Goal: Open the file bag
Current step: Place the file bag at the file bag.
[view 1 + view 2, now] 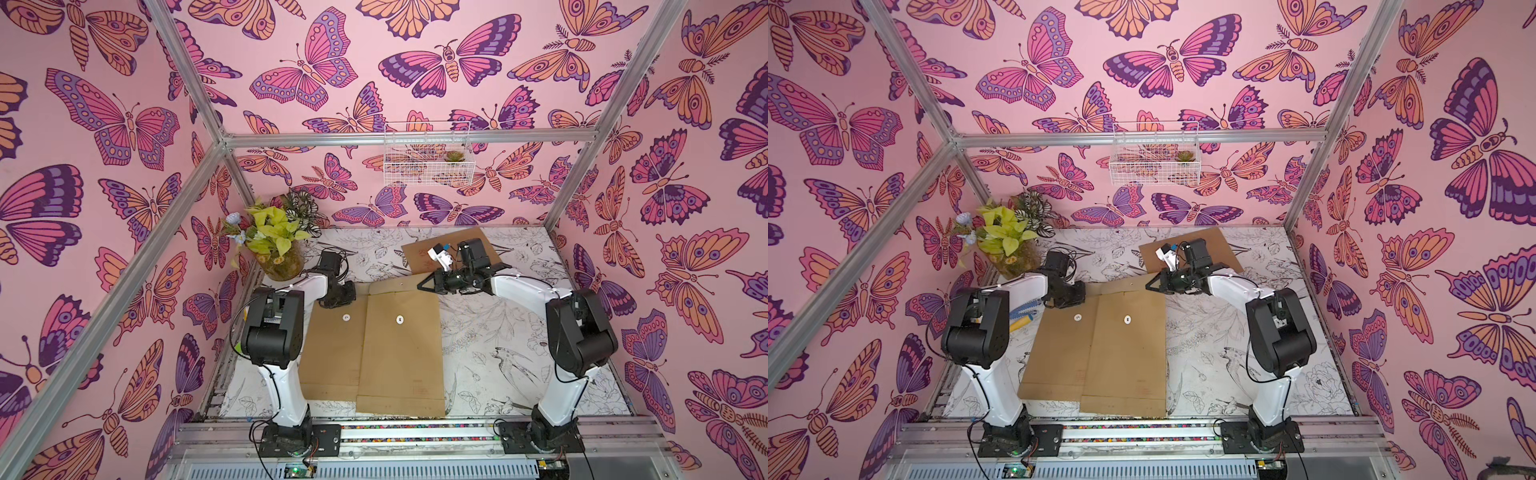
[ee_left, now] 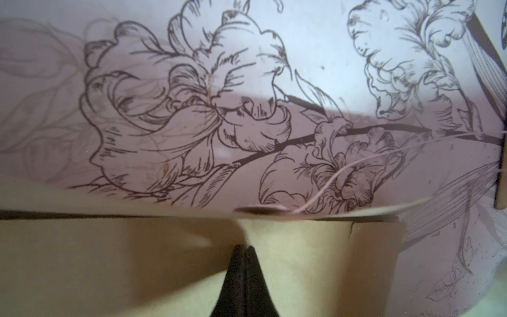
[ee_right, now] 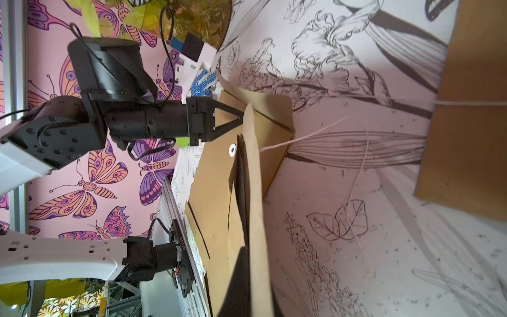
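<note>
brown paper file bag [image 1: 399, 357] lies mid table [image 1: 498, 332], partly over another bag [image 1: 332, 353]. left gripper [image 3: 241, 116] is squeezed shut at the bags' far end. right gripper [image 1: 420, 286] is shut too, near that end.

The flat tan kraft-paper file bag [image 1: 401, 357] carries a small white round button [image 1: 399, 319]. The white tabletop [image 1: 498, 332] bears black line-drawn flowers and birds. The pink walls [image 1: 332, 62] show orange, magenta and purple butterflies. The far-left potted plant [image 1: 274, 232] has yellow-green leaves.
</note>
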